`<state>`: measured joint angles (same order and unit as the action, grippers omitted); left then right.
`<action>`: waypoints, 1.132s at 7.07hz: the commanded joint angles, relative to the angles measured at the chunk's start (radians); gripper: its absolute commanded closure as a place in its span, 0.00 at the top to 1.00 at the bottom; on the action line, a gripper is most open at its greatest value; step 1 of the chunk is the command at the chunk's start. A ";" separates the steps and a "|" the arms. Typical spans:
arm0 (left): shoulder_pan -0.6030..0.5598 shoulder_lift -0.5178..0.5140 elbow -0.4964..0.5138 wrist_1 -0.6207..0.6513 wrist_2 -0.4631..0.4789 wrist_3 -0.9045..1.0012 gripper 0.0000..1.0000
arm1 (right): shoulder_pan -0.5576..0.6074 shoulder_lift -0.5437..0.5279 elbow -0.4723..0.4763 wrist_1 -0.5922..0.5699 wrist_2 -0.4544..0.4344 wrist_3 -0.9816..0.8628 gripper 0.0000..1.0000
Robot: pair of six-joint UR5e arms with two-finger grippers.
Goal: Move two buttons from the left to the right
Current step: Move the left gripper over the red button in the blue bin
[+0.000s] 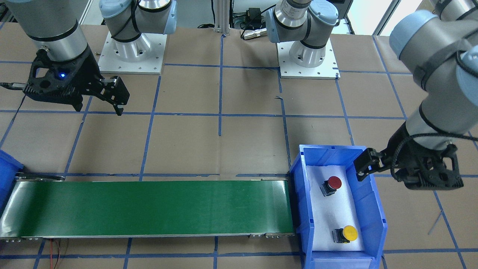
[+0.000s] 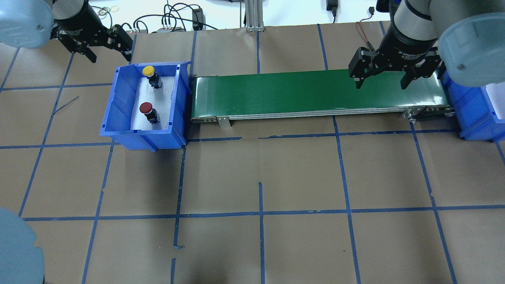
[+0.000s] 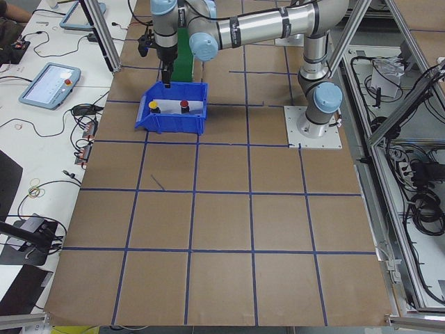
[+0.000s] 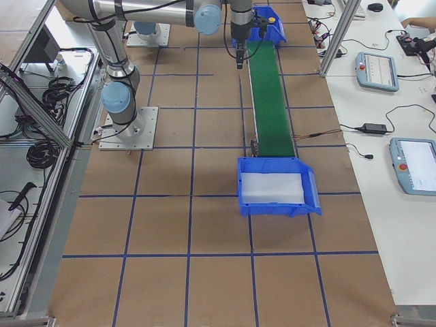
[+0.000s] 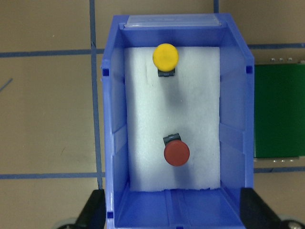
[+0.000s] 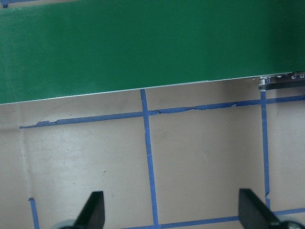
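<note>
Two buttons stand on white foam in the blue bin [image 2: 118, 103] on my left. The red button [image 2: 146, 107] [image 1: 333, 183] [image 5: 177, 153] is nearer the robot. At the far end is the yellow button [image 2: 148, 71] [image 1: 349, 233] [image 5: 165, 56]. My left gripper [image 2: 110, 49] [image 1: 361, 166] [image 5: 174, 214] hangs open above the bin, holding nothing. In the left wrist view its fingers [image 5: 95, 210] straddle the bin's end by the red button. My right gripper [image 2: 380, 83] [image 1: 117, 101] [image 6: 172, 212] is open and empty, hovering over the table on my side of the belt.
A green conveyor belt [image 2: 315, 92] [image 1: 149, 207] runs from the left bin to a second blue bin [image 2: 473, 114] [image 4: 276, 187] lined with white foam. Brown paper with blue tape lines covers the table [image 2: 260, 177]. Both arm bases [image 1: 130, 52] stand at the back.
</note>
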<state>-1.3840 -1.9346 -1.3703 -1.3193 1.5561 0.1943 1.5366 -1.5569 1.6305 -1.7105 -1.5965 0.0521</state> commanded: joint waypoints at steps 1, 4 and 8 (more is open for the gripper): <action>0.000 -0.070 -0.025 0.055 -0.022 -0.033 1.00 | 0.000 0.000 0.000 0.000 0.001 0.000 1.00; -0.010 -0.005 -0.128 0.147 -0.024 -0.051 1.00 | 0.000 0.000 0.000 0.000 -0.002 0.000 1.00; -0.012 -0.015 -0.337 0.288 -0.016 -0.107 0.97 | -0.003 0.000 0.000 0.000 0.000 0.000 1.00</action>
<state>-1.3957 -1.9407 -1.6810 -1.0481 1.5397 0.0899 1.5385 -1.5570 1.6306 -1.7112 -1.5957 0.0522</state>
